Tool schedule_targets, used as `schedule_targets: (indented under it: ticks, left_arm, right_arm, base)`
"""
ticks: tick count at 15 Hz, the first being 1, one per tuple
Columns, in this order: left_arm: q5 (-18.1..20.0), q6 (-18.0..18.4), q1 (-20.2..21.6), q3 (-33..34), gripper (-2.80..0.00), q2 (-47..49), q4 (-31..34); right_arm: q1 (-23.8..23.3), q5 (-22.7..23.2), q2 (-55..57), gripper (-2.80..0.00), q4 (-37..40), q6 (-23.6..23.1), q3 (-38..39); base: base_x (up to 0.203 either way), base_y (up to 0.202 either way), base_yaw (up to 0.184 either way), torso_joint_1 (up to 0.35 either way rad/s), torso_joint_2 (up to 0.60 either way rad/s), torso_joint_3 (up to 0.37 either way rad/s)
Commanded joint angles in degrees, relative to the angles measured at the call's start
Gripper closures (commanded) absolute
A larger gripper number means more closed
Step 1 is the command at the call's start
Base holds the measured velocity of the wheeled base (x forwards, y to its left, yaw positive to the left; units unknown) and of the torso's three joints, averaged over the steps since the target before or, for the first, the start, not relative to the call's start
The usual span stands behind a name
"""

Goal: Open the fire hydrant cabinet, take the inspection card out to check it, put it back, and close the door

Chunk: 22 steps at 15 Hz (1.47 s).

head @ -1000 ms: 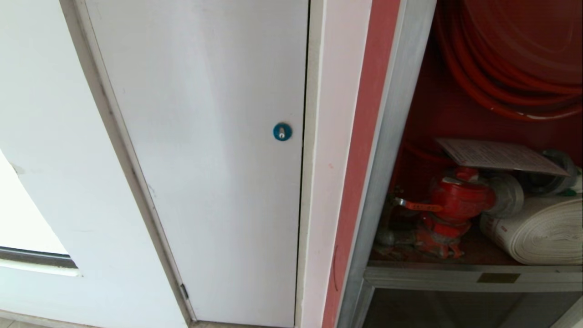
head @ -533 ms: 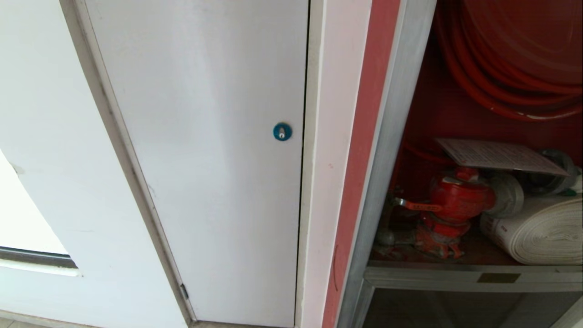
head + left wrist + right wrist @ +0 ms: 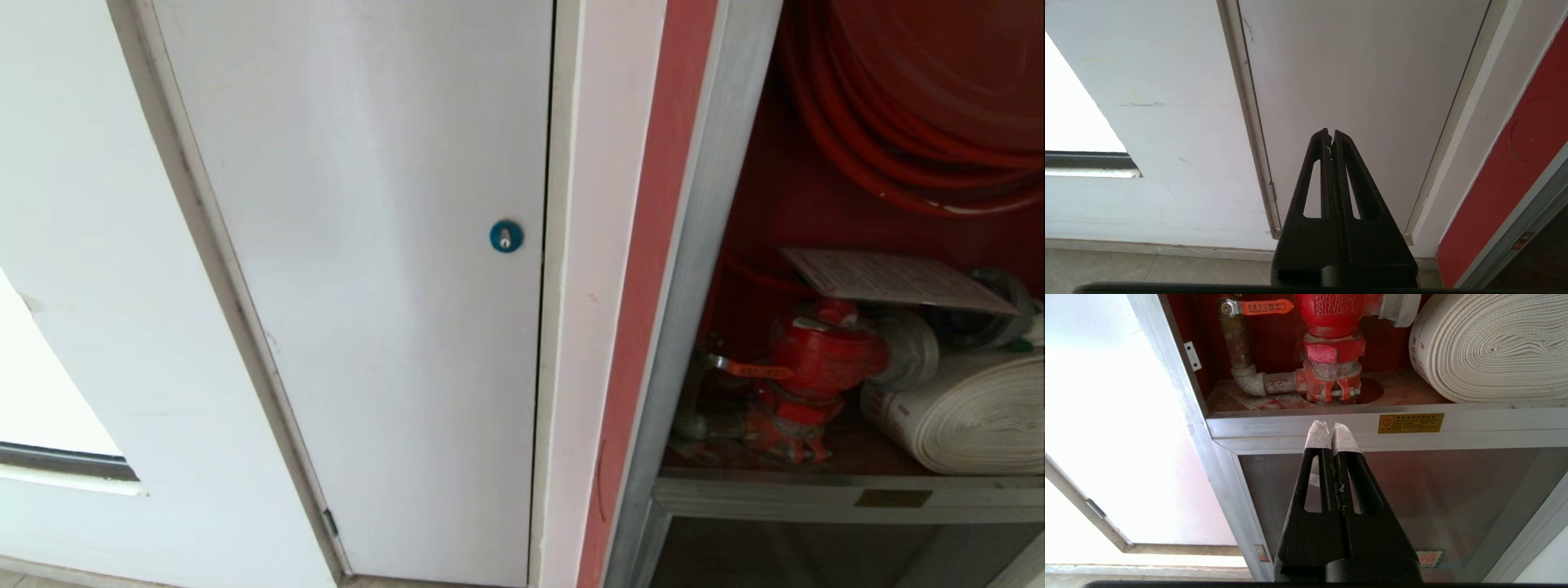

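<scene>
The fire hydrant cabinet (image 3: 710,245) stands open at the right of the head view, its aluminium frame around a red interior. The inspection card (image 3: 894,280) lies flat on top of the red valve (image 3: 820,351) and the white rolled hose (image 3: 971,416). The door is out of view. Neither gripper shows in the head view. My right gripper (image 3: 1331,424) is shut and empty, its white-taped tips in front of the cabinet's (image 3: 1180,375) lower sill, below the valve (image 3: 1331,310). My left gripper (image 3: 1331,132) is shut and empty, facing a white panel.
A white panel door (image 3: 375,286) with a round blue lock (image 3: 506,236) fills the wall left of the cabinet. The red hose reel (image 3: 922,98) hangs above the card. Under the sill sits a dark pane (image 3: 1433,498) and on the sill a yellow plate (image 3: 1410,423). Floor tiles (image 3: 1126,269) lie below.
</scene>
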<state>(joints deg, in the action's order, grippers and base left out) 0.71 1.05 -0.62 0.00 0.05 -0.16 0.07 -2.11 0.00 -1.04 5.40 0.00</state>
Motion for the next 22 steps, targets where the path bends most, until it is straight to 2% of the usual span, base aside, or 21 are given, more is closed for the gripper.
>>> schedule_targets:
  ticks: [1,14,22]
  left_arm:
    - [0.0,0.0,0.0,0.4,0.00,0.0,0.0]
    - [-0.1,-0.2,0.0,0.4,0.00,0.0,0.0]
    - [-0.1,-0.1,0.0,0.4,0.00,0.0,0.0]
  right_arm:
    - [0.0,0.0,0.1,0.00,0.0,0.0,0.1]
    - [0.0,0.0,0.1,0.00,0.1,0.0,0.1]
    - [0.0,0.0,0.1,0.00,0.1,0.0,0.1]
  base:
    - [0.000,0.000,0.000,0.000,0.00,0.000]
    - [-0.004,0.000,0.000,0.000,0.00,0.000]
    - [-0.187,0.000,0.001,0.001,0.00,0.003]
